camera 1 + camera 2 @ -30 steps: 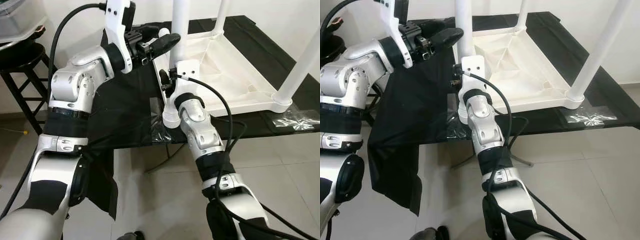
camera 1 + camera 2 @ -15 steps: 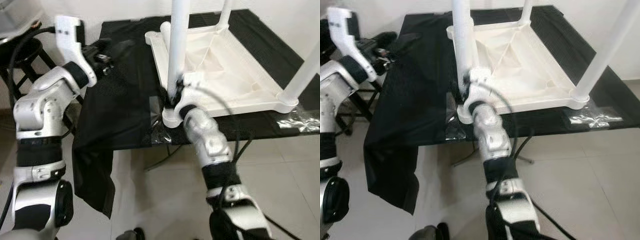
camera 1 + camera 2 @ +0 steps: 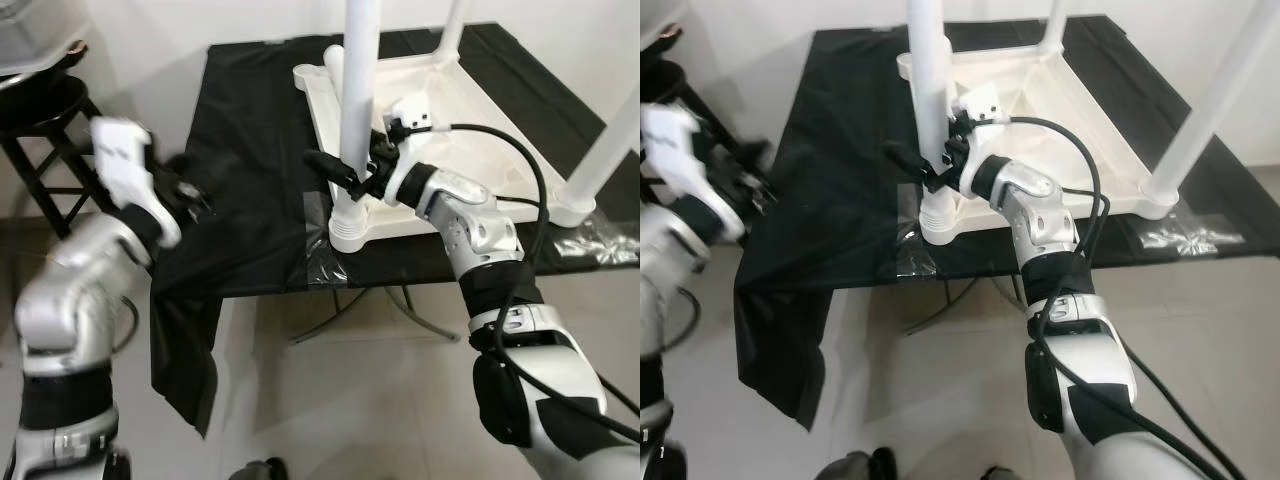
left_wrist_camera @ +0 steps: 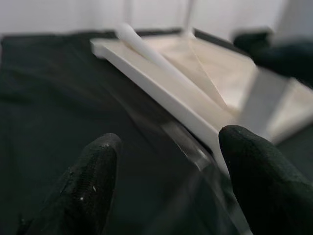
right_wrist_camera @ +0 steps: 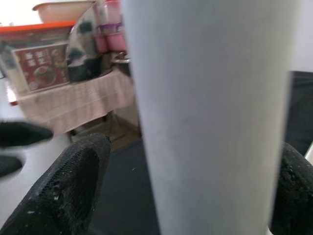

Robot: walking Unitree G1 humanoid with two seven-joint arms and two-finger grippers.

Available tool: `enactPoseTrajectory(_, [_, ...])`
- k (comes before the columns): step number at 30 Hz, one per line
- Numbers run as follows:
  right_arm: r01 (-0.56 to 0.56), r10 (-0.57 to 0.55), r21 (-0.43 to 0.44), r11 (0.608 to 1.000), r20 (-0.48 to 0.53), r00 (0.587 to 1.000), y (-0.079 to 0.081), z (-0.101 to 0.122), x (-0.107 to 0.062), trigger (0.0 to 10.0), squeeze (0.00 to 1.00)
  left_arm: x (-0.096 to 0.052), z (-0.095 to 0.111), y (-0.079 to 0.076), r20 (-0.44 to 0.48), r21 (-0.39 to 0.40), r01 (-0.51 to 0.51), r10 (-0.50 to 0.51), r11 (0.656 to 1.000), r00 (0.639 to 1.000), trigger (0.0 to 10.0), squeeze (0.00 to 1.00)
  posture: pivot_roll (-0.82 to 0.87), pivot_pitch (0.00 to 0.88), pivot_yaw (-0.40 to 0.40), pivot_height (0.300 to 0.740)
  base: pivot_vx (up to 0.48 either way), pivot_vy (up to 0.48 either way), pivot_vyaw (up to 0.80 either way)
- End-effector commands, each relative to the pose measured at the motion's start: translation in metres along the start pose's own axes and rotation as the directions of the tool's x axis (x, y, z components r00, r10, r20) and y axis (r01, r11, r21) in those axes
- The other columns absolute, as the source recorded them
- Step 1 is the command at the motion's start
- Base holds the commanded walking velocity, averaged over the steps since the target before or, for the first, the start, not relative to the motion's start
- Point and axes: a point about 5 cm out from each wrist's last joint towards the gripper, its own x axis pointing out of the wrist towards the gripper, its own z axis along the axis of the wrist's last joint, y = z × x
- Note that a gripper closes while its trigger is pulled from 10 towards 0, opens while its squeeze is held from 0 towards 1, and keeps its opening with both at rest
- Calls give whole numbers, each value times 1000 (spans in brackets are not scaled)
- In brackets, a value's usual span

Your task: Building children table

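The white children's table [image 3: 470,120] lies upside down on a black-covered table [image 3: 250,150], with its legs pointing up. My right gripper [image 3: 350,172] reaches in from the right and straddles the near-left leg [image 3: 358,90] just above its base. In the right wrist view that leg [image 5: 210,122] stands between the two black fingers [image 5: 78,181], with a narrow gap on one side. My left gripper [image 3: 190,195] is blurred at the black table's left edge. It is open, with nothing between its fingers [image 4: 93,181], and faces the white tabletop's rim [image 4: 166,93].
A dark stool [image 3: 40,110] stands to the left of the table. The black cloth hangs over the front-left corner [image 3: 185,340]. Clear plastic wrap lies at the front edge [image 3: 320,265] and at the right [image 3: 600,240]. Tiled floor [image 3: 330,400] is in front.
My left arm has dropped from beside the leg to the table's left edge. My right arm has swung from below the leg's base to its right side. The camera hardly shifted.
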Motion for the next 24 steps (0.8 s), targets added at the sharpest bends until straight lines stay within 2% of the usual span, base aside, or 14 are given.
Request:
enactPoseTrajectory(1, [-53,53,4,999,-6,999,2,-3,2,10000,0,-6,2,-5,15,65,14,-16,998,1000,10000,0,68,137,13,740,0,0,0])
enactPoseTrajectory(2, [-53,53,4,999,-6,999,2,-3,2,10000,0,-6,2,-5,15,65,14,-16,998,1000,10000,0,68,137,13,740,0,0,0])
enactPoseTrajectory(3, [-89,89,10,996,-24,996,2,-7,1,4157,0,-13,-6,-11,8,67,51,-51,996,999,10000,0,72,136,10,740,0,0,0])
enactPoseTrajectory(4, [-118,119,34,992,-50,992,2,-13,-1,0,0,-24,-16,-22,-8,70,118,-118,991,993,10000,0,74,137,9,740,0,0,0])
enactPoseTrajectory(5, [-118,119,34,992,-50,992,2,-13,-1,0,0,-24,-16,-22,-8,70,118,-118,991,993,10000,0,74,137,9,740,0,0,0])
enactPoseTrajectory(8, [-93,99,61,994,-108,989,-4,-27,-7,0,0,-49,-37,-42,-50,40,236,-234,971,971,10000,0,80,141,3,740,0,0,0])
enactPoseTrajectory(15, [-67,74,57,996,-127,989,-11,-29,-13,0,0,-62,-46,-54,-65,25,269,-266,963,962,10000,0,79,142,2,740,0,0,0])
enactPoseTrajectory(19, [-38,43,37,999,-153,987,-17,-30,-19,0,0,-68,-56,-62,-85,-15,296,-296,955,951,10000,0,62,148,8,740,0,0,0])
enactPoseTrajectory(20, [32,-29,9,999,-182,983,-22,-34,-25,0,0,-70,-60,-62,-91,-44,277,-280,960,956,10000,0,47,155,0,740,0,0,0])
enactPoseTrajectory(23, [81,-82,-13,997,-202,976,-25,-36,-29,0,0,-70,-63,-61,-95,-63,260,-266,963,959,10000,0,47,155,0,740,0,0,0])
enactPoseTrajectory(24, [220,-212,8,975,-234,949,-28,-48,-31,0,0,-71,-64,-60,-97,-66,246,-252,967,963,10000,0,37,161,-10,740,0,0,0])
